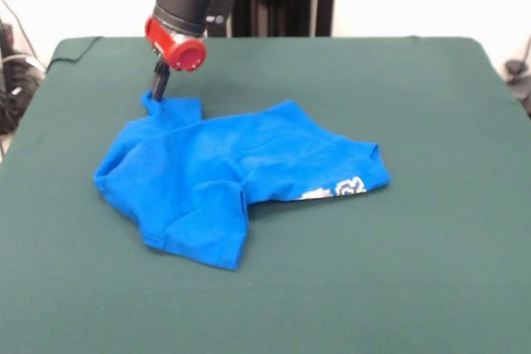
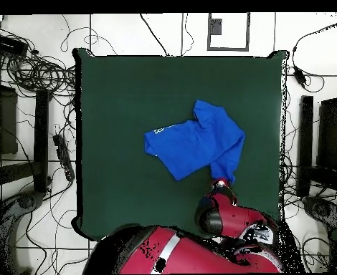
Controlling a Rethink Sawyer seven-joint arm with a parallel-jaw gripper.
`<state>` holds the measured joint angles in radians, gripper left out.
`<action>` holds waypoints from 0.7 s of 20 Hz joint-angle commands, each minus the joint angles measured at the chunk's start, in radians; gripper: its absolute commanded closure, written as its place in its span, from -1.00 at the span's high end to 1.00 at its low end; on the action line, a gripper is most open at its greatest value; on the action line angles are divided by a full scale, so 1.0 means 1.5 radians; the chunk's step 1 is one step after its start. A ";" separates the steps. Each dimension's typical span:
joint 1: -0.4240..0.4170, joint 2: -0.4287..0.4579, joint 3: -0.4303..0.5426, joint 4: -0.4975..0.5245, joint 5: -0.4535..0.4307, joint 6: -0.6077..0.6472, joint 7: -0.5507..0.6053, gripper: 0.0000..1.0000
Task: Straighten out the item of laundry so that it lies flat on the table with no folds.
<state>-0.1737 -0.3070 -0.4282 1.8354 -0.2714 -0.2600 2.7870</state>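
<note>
The item of laundry [image 1: 224, 176] is a bright blue T-shirt lying crumpled on the green table [image 1: 431, 122], left of the middle. It is folded over itself, and a strip of white lettering [image 1: 340, 189] peeks out at its right edge. My gripper [image 1: 158, 89] comes down at the shirt's far left corner. Its dark fingers are shut on a small peak of blue cloth that rises to them. In the overhead view the shirt [image 2: 196, 140] spreads out from the gripper [image 2: 222, 183], whose tips are hidden under the red wrist.
Bare green cloth surrounds the shirt on every side. The widest stretches are to the right and near the front edge [image 1: 332, 337]. In the overhead view, cables [image 2: 35, 68] and dark equipment [image 2: 336, 136] lie on the floor round the table.
</note>
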 commanded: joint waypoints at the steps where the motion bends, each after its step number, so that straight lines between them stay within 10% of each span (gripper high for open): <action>1: -0.030 0.017 0.152 0.122 0.018 -0.032 0.123 -1.00; 14: 0.028 -0.022 0.161 0.188 0.164 0.024 0.120 -1.00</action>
<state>-0.1747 -0.3419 -0.3344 2.0394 -0.1240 -0.3432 2.7870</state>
